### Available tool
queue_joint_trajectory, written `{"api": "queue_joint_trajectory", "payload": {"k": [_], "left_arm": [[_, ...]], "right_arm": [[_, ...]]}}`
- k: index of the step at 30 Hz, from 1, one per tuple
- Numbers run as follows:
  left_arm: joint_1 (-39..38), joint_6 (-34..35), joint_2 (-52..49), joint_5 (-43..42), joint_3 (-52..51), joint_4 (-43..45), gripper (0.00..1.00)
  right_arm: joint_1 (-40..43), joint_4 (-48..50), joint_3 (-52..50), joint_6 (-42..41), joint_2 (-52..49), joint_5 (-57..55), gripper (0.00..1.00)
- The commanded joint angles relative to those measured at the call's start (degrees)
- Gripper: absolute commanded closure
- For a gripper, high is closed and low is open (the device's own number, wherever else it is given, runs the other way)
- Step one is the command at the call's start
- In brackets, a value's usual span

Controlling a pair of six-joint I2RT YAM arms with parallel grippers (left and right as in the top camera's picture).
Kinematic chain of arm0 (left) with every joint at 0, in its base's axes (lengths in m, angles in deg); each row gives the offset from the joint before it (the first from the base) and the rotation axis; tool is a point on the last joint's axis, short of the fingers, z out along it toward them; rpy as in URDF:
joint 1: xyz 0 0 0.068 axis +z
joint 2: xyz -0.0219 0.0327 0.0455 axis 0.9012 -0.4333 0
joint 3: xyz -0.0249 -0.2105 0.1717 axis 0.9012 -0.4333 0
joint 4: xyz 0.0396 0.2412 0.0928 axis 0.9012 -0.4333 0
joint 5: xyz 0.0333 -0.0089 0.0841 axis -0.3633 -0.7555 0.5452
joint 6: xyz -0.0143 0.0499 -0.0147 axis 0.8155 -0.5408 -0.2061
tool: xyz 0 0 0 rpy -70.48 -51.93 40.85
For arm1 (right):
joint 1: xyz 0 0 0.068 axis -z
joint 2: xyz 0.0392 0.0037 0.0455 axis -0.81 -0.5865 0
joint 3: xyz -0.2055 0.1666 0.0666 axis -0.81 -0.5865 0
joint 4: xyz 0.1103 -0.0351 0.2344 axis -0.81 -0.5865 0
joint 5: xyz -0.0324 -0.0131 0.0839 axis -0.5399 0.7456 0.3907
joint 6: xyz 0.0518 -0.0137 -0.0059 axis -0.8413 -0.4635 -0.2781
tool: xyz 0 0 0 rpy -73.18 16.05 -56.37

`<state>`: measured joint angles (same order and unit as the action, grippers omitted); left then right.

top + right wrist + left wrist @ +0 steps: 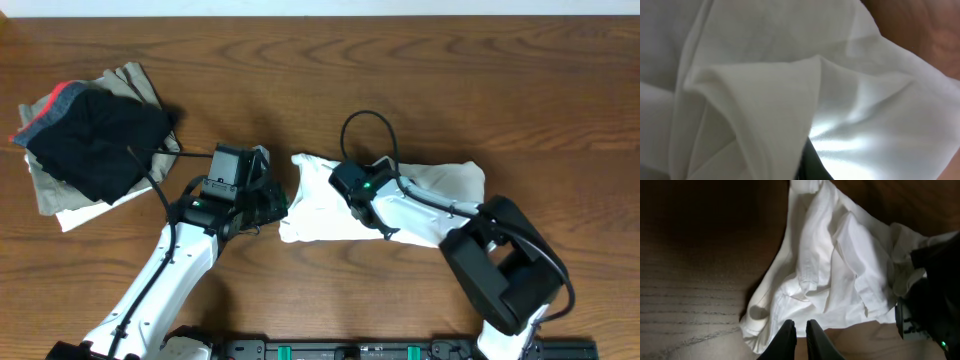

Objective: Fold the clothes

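Observation:
A crumpled white garment [430, 195] lies on the wooden table, right of centre. It partly fills the left wrist view [840, 265] and fills the right wrist view [765, 75]. My left gripper [280, 205] sits at the garment's left edge. Its fingers [800, 332] are nearly together, tips just at the cloth's hem, with nothing seen between them. My right gripper [355, 192] rests on the left half of the garment. In its own view cloth drapes over it and only one dark finger [812, 165] shows, with a fold of fabric rising from it.
A pile of clothes lies at the far left: a black garment with a red waistband [95, 135] on top of beige pieces [75, 205]. Bare wood [450, 70] runs along the back of the table. A black cable [365, 130] loops above the right wrist.

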<state>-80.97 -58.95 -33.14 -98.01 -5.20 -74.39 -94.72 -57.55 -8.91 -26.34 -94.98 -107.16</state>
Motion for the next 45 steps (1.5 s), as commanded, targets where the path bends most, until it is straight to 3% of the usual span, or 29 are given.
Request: {"api": "queue_joint_trajectory", "payload": {"k": [1, 11, 15, 20, 29, 34, 45], "left_arm": [[0.2, -0.3, 0.1, 0.5, 0.1, 1.3, 0.88], [0.2, -0.4, -8.9, -3.3, 0.1, 10.8, 0.88], [0.2, -1.0, -16.2, -12.9, 0.1, 19.5, 0.88], [0.2, -2.8, -24.1, -17.7, 0.1, 26.4, 0.88], [0.2, -2.8, -30.4, -17.7, 0.2, 26.3, 0.88], [0.2, -5.6, -28.2, -20.8, 1.6, 25.4, 0.88], [2.6, -11.3, -19.3, -14.9, 1.7, 19.3, 0.88]], "right_arm": [[0.9, -0.5, -2.3, -2.0, 4.6, 9.0, 0.99], [2.1, 1.0, -2.3, 1.8, 25.5, 9.1, 0.83], [3.1, 0.5, -2.3, 1.8, 28.0, 9.5, 0.81], [3.3, -1.2, -2.3, 1.7, 27.8, 9.7, 0.81], [3.3, -1.4, -2.3, 0.6, 27.8, 9.7, 0.81], [3.3, -1.4, -2.3, 0.7, 27.8, 9.7, 0.78], [3.5, -1.8, -2.3, 0.7, 27.8, 9.7, 0.70]]}}
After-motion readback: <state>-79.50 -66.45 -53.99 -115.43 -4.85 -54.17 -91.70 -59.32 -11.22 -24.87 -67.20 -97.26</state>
